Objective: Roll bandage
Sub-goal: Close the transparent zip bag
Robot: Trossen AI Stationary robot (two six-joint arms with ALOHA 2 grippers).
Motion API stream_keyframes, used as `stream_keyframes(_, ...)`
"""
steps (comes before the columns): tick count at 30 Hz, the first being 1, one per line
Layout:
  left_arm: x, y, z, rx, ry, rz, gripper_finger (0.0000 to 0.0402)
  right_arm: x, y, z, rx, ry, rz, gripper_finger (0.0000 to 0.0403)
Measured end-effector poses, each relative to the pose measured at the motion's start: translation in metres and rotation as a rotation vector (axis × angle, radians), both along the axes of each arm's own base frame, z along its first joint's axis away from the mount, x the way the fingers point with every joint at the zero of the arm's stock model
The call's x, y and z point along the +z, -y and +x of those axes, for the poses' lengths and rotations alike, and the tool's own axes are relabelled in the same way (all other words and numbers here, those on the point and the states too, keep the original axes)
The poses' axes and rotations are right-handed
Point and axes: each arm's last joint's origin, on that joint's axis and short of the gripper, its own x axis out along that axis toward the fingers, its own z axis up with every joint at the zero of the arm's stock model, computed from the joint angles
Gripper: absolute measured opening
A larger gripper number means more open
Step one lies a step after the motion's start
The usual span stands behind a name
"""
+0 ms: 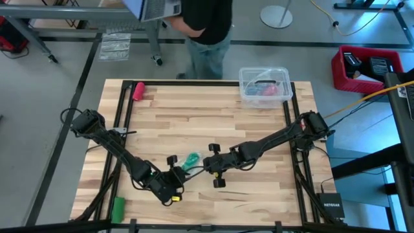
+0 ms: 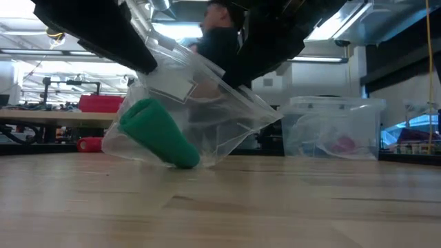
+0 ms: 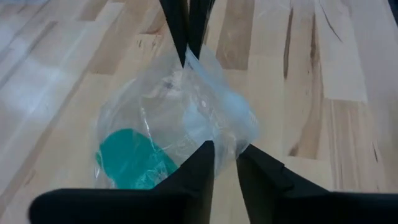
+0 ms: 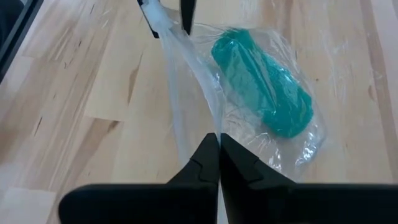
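Jaws of the right gripper pinch the clear bag [image 4: 186, 81] holding the bandage [image 4: 264, 81]

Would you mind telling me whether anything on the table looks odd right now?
Yes: the bandage is a compact teal roll inside a clear plastic bag. The right gripper pinches the bag and holds it tilted, one end touching the wood.
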Motion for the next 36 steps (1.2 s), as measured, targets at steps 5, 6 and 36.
stream_keyframes(5, 0.000, -0.002, 0.002, 0.018, 0.004, -0.013, 0.0101, 0.000, 0.000, 0.000, 0.000, 0.000, 0.000, 0.0004)
stream_keyframes(6, 0.000, -0.003, 0.002, 0.020, 0.007, -0.016, 0.0107, 0.000, 0.000, 0.000, 0.000, 0.000, 0.000, 0.0004)
stream_keyframes(36, 0.007, -0.006, 0.003, 0.028, 0.033, -0.033, 0.0001, 0.021, 0.003, -0.006, -0.031, -0.062, 0.072, 0.0042)
